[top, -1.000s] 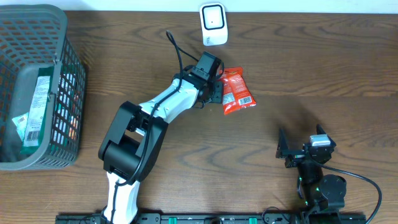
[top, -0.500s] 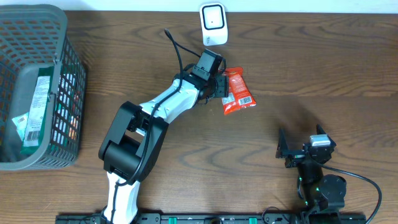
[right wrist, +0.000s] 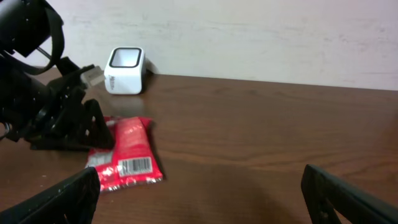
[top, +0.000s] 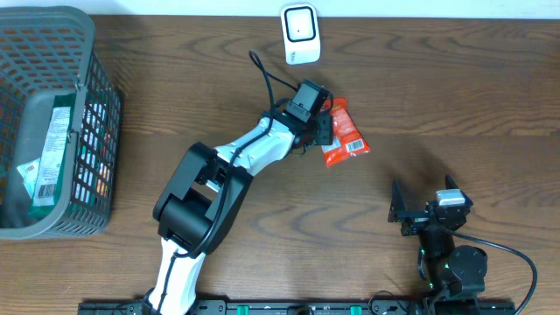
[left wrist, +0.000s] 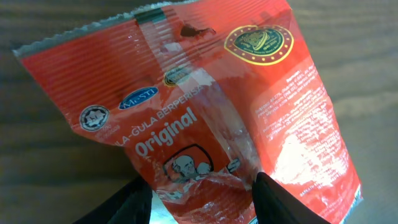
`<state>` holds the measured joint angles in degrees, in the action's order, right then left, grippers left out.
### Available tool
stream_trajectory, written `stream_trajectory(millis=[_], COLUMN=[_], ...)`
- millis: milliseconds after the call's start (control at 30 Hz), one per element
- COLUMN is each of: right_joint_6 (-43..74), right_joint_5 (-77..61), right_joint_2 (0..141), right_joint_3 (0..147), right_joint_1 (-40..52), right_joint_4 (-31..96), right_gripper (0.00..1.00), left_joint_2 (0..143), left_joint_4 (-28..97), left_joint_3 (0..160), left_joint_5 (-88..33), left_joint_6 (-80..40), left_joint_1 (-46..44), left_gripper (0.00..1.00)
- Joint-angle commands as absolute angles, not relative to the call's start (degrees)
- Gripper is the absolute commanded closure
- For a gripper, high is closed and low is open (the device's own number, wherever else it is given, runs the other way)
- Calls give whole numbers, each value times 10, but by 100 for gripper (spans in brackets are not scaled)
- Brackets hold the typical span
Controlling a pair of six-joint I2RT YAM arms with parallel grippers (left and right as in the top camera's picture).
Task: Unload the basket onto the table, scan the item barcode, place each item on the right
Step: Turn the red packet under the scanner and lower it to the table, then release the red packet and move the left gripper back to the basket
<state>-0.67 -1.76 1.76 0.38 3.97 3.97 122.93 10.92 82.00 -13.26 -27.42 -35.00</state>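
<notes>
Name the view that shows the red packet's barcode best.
Right wrist: the barcode faces up, its white label clear on the red snack packet. Overhead shows it small. Left wrist shows the packet's print close up, but no barcode.

Overhead straight down, wrist views low — all share packet (top: 348, 138)

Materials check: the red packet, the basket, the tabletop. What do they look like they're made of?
Red packet: thin plastic film, glossy. It shows creases, glare and a ribbed end seal.
Basket: grey, matte, open grid walls. Probably moulded plastic, possibly coated wire.
Tabletop: dark wood grain, low sheen. Solid wood or laminate, can't tell.
</notes>
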Motion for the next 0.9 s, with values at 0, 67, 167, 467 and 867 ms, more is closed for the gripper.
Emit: stream_trajectory(millis=[0,67,167,467,867], right_joint_6=[-13,-13,-13,-13,-13], right_joint_5=[-20,-20,-20,-20,-20], right_joint_2=[15,15,15,15,15], right_joint_3=[3,3,3,3,3], right_joint_1=[34,34,34,34,34], right_joint_4=[41,41,41,41,41], right_gripper=[1,1,1,1,1], left_joint_2=[1243,1243,1243,1228,970], left_joint_4=[115,115,114,101,224], left_joint_3=[830,830,830,830,831], left_joint_5=[-161,-161,-158,-159,-158], left_joint_6=[-270,-243,-230,-232,-232], left_joint_1=[-379,-402,-432,-438,-305], left_gripper=[47,47,47,46,31])
